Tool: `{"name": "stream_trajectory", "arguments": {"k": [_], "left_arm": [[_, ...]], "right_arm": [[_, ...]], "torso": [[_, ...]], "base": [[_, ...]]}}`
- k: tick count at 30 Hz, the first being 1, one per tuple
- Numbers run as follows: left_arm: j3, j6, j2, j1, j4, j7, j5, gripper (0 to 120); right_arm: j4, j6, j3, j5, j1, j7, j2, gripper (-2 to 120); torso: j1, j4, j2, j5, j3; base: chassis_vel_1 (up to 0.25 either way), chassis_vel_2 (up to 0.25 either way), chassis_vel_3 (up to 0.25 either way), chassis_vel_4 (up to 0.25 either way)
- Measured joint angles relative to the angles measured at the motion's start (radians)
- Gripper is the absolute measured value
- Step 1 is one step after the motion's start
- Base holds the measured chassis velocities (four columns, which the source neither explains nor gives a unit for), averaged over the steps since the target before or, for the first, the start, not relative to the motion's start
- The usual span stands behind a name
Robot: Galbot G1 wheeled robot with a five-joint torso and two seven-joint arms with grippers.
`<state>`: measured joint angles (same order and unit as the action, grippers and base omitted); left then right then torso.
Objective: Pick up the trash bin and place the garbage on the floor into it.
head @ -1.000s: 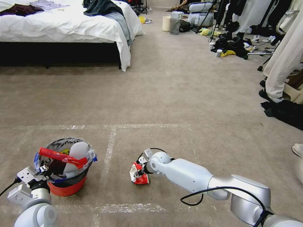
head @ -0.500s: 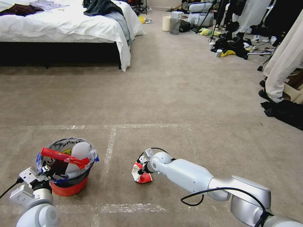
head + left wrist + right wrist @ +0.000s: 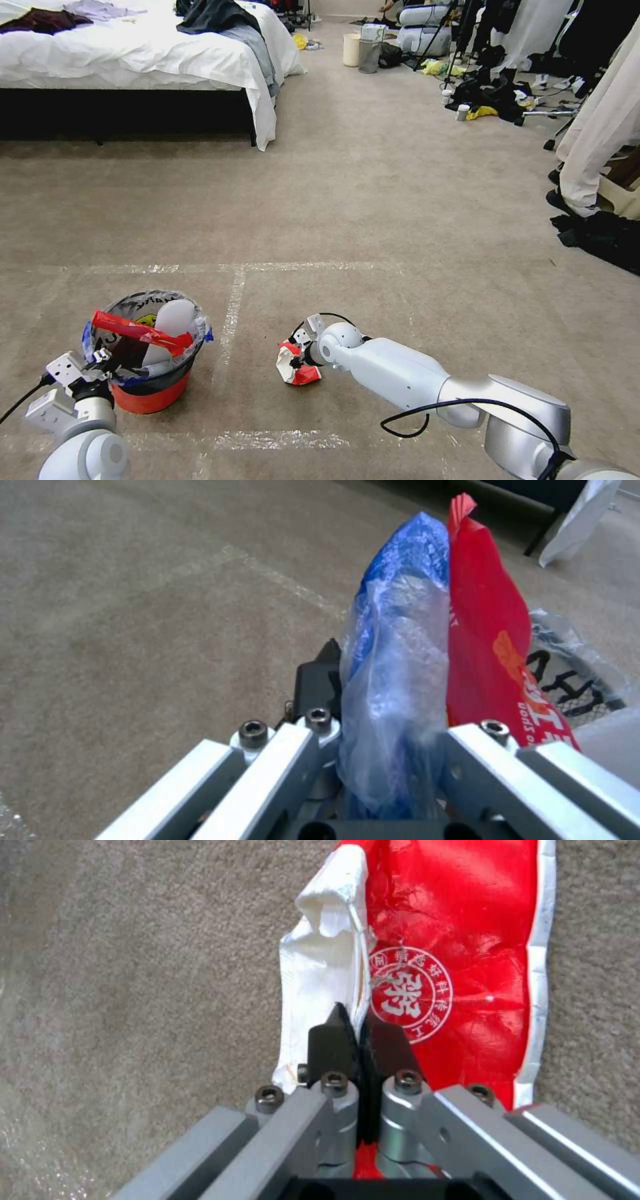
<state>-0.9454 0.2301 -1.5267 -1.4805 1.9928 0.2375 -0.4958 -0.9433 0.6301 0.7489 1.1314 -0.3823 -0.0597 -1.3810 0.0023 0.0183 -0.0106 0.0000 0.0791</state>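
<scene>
The trash bin point(image 3: 150, 393), a small red bucket lined with a clear blue-edged bag point(image 3: 400, 680), hangs low at the front left. My left gripper point(image 3: 103, 360) is shut on its rim and bag. A red wrapper point(image 3: 143, 332) and a white foam piece point(image 3: 173, 319) stick out of it. To its right, a red and white wrapper point(image 3: 297, 367), a piece of the garbage, is pinched in my right gripper point(image 3: 301, 357) just above the carpet. The right wrist view shows the black fingertips point(image 3: 333, 1040) closed on the wrapper point(image 3: 460, 965).
Pale tape lines point(image 3: 230, 320) cross the beige carpet. A white bed point(image 3: 147, 60) stands at the back left. Dark clothes point(image 3: 600, 237) lie at the right, with a grey bin point(image 3: 369, 55) and white bucket point(image 3: 351, 49) far back. Open carpet lies ahead.
The bin has shifted slightly right with my left gripper. The right gripper and its wrapper have barely moved.
</scene>
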Motion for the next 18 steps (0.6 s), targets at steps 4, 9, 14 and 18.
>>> {"name": "stream_trajectory", "arguments": {"k": [4,9,14,18], "left_arm": [[0.004,0.0,0.0,-0.001,0.001,0.0,0.0,4],[0.016,0.0,0.0,-0.006,0.001,-0.003,0.004,4],[0.034,0.001,0.003,-0.007,0.003,-0.004,0.004,4],[0.043,0.002,0.006,-0.008,0.006,-0.003,0.001,4]], "right_arm": [[-0.005,0.0,-0.012,-0.001,-0.004,0.002,0.003,0],[-0.038,-0.004,-0.039,-0.001,-0.01,0.001,0.027,0],[-0.108,-0.032,-0.077,-0.009,-0.02,-0.001,0.071,0],[-0.166,-0.048,-0.102,-0.013,-0.032,-0.003,0.104,0]], "torso": [[0.0,0.0,0.0,0.0,0.0],[0.0,-0.0001,0.0,0.0,0.0],[0.0,-0.0001,0.0,0.0001,0.0],[0.0,0.0,0.0,0.0002,0.0]], "base": [[0.0,0.0,0.0,0.0],[0.0,0.0,0.0,0.0],[0.0,0.0,0.0,0.0],[0.0,0.0,0.0,0.0]]}}
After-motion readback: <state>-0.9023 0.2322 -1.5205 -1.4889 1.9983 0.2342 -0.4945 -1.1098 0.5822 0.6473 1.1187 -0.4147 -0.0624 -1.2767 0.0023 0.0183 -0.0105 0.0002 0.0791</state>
